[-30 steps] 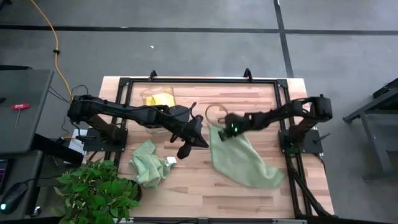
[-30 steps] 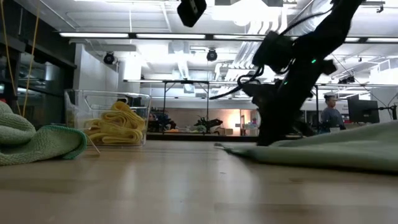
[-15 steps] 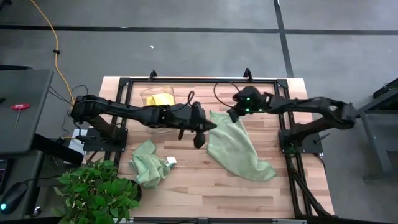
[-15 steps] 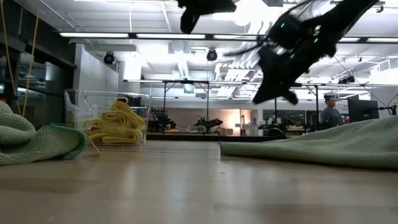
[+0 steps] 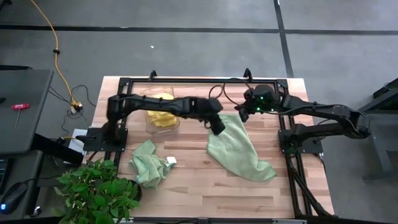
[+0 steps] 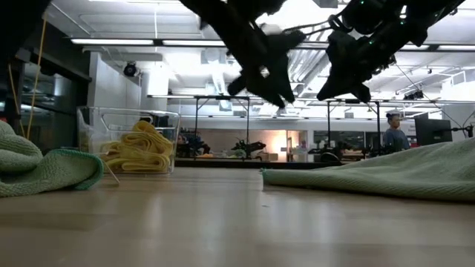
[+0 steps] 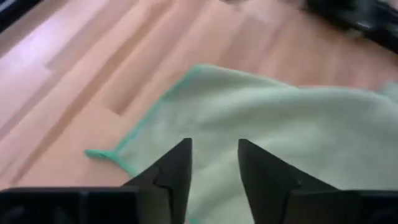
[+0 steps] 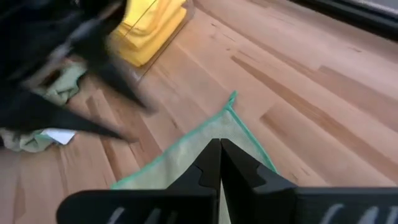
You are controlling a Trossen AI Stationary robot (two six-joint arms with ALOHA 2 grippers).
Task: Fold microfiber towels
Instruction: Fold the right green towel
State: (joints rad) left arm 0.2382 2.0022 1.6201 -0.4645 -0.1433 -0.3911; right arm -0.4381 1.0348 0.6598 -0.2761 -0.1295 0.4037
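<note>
Swung in from centre frame, the left tool [image 5: 219, 127] hovers spread over the sage towel [image 5: 239, 149] flat at centre-right of the worktop [image 5: 193, 186]; the right tool [image 5: 244, 116] stays pressed together, empty. Folding looks barely begun; a second green towel [image 5: 148, 163] lies crumpled lower left.

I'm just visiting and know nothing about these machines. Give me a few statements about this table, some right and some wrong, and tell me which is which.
1. A green towel lies spread out on the table. True.
2. The yellow towels sit in a clear box. True.
3. The left gripper is clamped on the spread towel. False: its fingers stand apart above the cloth, holding nothing.
4. The right gripper is wide open. False: its fingers are pressed together.
5. A second green towel lies crumpled near a leafy plant. True.
6. The spread towel is neatly folded in half. False: it lies as one loose layer.
</note>
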